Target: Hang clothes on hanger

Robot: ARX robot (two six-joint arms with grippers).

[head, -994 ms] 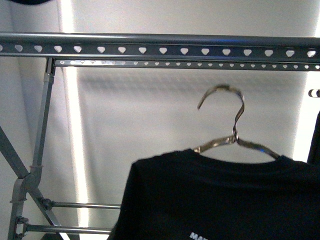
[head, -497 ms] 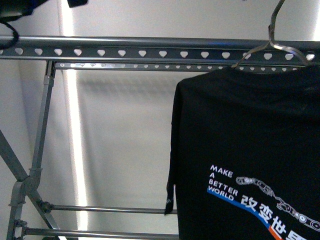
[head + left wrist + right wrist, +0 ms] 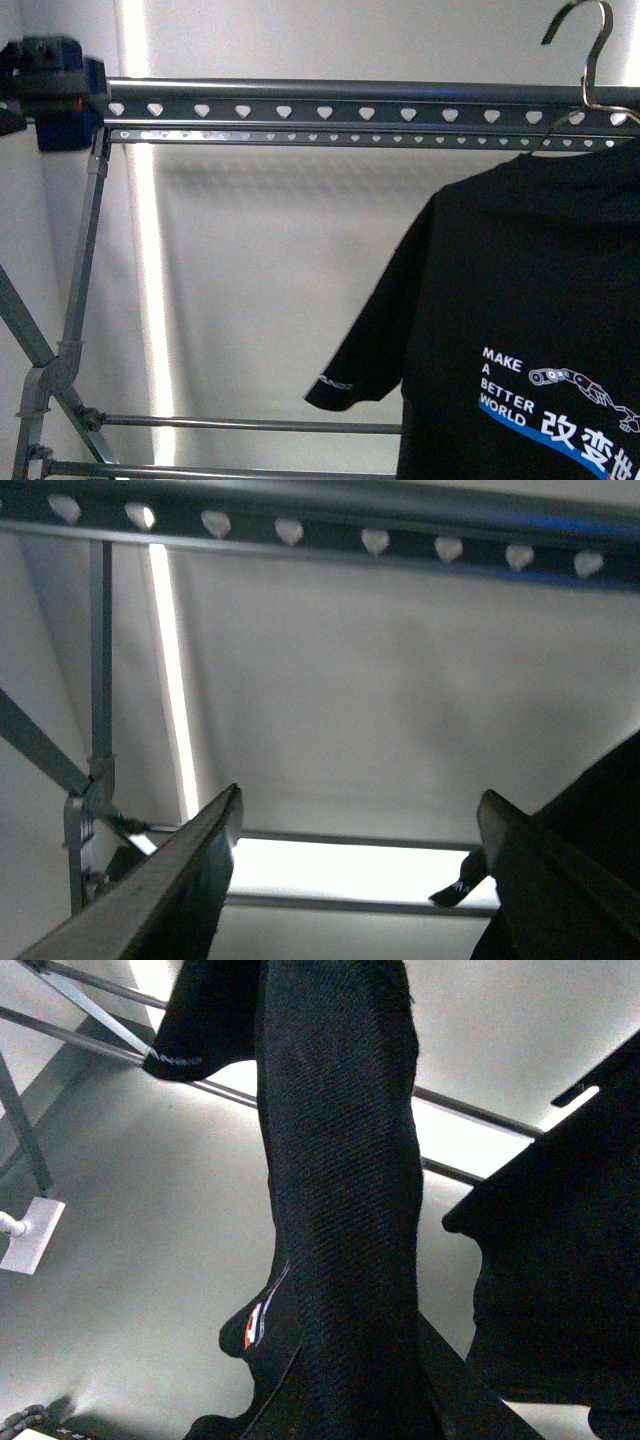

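The black T-shirt [image 3: 530,290] with white "MAKE A BETTER WORLD" print hangs on a metal hanger [image 3: 590,60] at the right of the front view. The hanger's hook stands above the perforated grey rail [image 3: 330,105], and I cannot tell whether it touches it. In the right wrist view my right gripper [image 3: 385,1400] is shut on the T-shirt [image 3: 340,1190], whose cloth covers the jaws. My left gripper [image 3: 360,830] is open and empty below the rail [image 3: 330,535]. The shirt's sleeve tip [image 3: 455,885] shows beside its right finger [image 3: 540,870].
The drying rack's left post and lower crossbars [image 3: 250,425] stand before a white wall. A blue and black part of my left arm [image 3: 50,90] is blurred at the rail's left end. A plain dark shape [image 3: 560,1280] hangs beside the held shirt.
The shirt on its hanger has risen and shifted right, so the hook is now above the rail. The left arm has come into view at the rail's left end.
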